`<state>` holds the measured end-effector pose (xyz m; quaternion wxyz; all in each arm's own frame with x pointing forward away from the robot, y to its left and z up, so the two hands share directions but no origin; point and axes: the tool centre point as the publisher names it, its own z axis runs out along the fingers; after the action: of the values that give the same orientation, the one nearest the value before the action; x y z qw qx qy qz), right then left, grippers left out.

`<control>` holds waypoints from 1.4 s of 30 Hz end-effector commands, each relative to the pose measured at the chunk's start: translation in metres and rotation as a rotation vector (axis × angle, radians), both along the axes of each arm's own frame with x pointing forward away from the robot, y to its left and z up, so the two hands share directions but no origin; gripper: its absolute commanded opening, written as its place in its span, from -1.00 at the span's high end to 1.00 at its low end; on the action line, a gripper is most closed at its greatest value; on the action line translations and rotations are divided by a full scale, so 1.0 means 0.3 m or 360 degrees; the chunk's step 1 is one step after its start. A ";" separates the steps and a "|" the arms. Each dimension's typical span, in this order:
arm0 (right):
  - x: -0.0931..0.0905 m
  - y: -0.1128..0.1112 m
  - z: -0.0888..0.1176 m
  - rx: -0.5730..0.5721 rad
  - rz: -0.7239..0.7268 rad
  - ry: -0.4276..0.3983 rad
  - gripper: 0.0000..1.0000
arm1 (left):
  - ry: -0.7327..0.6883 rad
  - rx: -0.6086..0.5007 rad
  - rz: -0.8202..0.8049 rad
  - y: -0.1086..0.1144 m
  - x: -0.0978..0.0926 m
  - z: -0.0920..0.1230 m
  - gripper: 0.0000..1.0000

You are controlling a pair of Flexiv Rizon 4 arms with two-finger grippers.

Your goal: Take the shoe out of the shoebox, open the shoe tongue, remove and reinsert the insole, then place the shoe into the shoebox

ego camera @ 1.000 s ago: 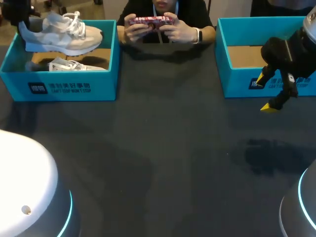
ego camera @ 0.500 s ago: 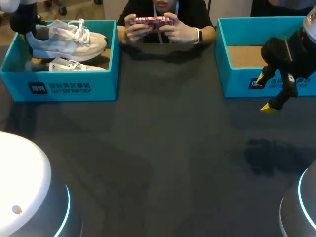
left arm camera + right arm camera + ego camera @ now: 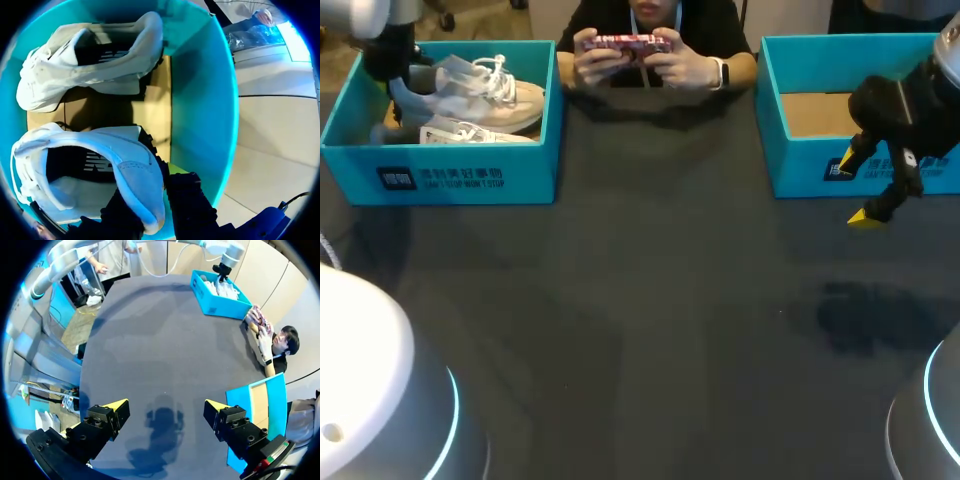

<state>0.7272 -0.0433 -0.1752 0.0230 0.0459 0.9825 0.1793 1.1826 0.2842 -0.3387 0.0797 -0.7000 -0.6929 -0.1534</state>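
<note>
My left gripper [image 3: 150, 186] is clamped on the heel collar of the shoe [image 3: 85, 172], one finger inside and one outside. It holds the shoe within the left shoebox [image 3: 200, 105], beside a second shoe [image 3: 90, 60] lying on the box floor. My right gripper [image 3: 164, 410] hangs with its fingers wide apart over the table [image 3: 650, 300], near the other shoebox [image 3: 800, 165].

I judge the shoe is either barely lifted out or nearly put back; I can't tell which. The dark insole [image 3: 70, 162] looks seated.

The shoe is pale mesh with suede-like panels, soft and rounded. The boxes are stiff teal card with brown floors, and the table is matte and dark.
</note>
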 end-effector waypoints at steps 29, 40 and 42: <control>0.003 0.002 -0.002 -0.0003 0.0000 0.0002 -1.00 | 0.0124 -0.0086 -0.0120 -0.027 -0.059 0.084 -1.00; 0.003 0.002 -0.002 -0.0003 0.0000 0.0002 -1.00 | 0.0144 -0.0202 -0.0141 -0.011 -0.151 0.228 -1.00; 0.003 0.002 -0.002 -0.0003 0.0000 0.0002 -1.00 | 0.0162 -0.0221 -0.0139 -0.009 -0.174 0.242 -1.00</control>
<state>0.7272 -0.0432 -0.1752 0.0230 0.0459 0.9825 0.1793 1.1501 0.2780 -0.2782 0.0676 -0.7389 -0.6670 -0.0677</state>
